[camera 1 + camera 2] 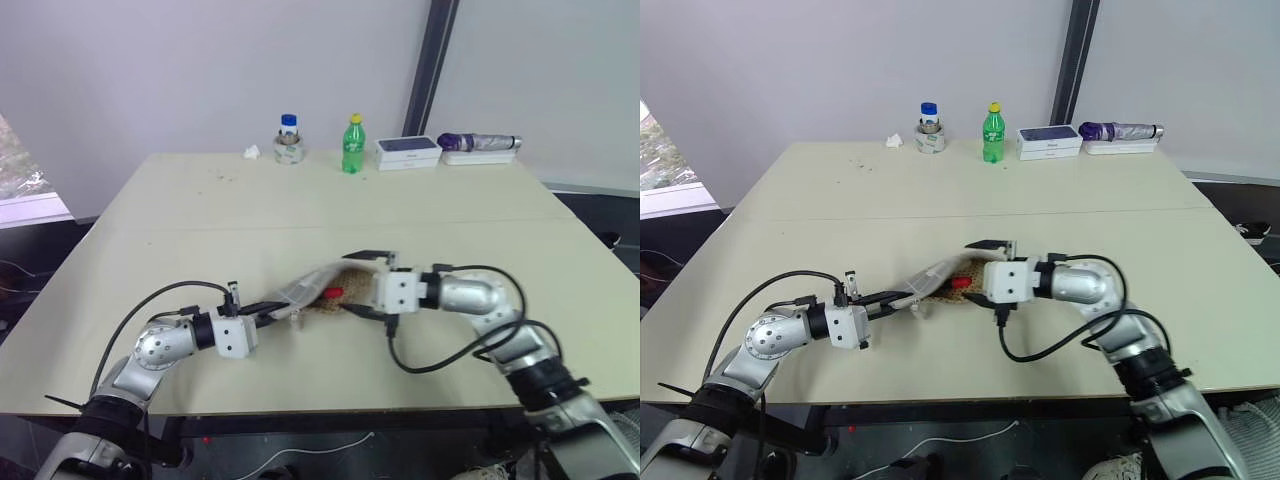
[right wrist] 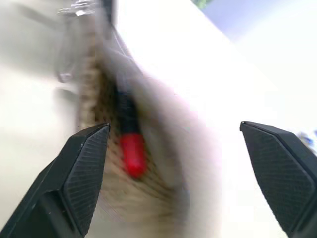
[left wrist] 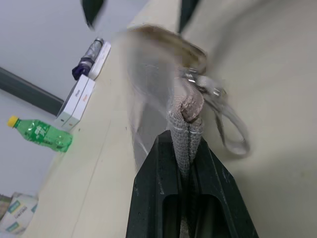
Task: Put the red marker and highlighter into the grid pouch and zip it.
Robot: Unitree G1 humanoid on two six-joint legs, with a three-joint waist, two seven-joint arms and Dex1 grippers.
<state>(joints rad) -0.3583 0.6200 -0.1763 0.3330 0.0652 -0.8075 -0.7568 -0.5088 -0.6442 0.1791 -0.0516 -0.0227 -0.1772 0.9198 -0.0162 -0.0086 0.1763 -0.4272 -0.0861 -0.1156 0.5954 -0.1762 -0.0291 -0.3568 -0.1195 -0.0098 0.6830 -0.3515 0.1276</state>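
Grid pouch (image 1: 305, 291) before green bottle (image 1: 352, 145), boxes (image 1: 408, 151)

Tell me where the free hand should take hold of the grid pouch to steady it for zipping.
Probably the open mouth end of the grid pouch, coming from the robot's right. The left hand already pinches the opposite fabric end shut, so the pouch is held at that end only; the right hand stands open at the mouth, where the red marker lies inside.

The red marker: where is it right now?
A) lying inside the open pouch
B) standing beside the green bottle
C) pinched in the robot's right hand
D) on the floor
A: the red marker lies inside the mouth of the grid pouch, while the right hand stands open and empty around it.
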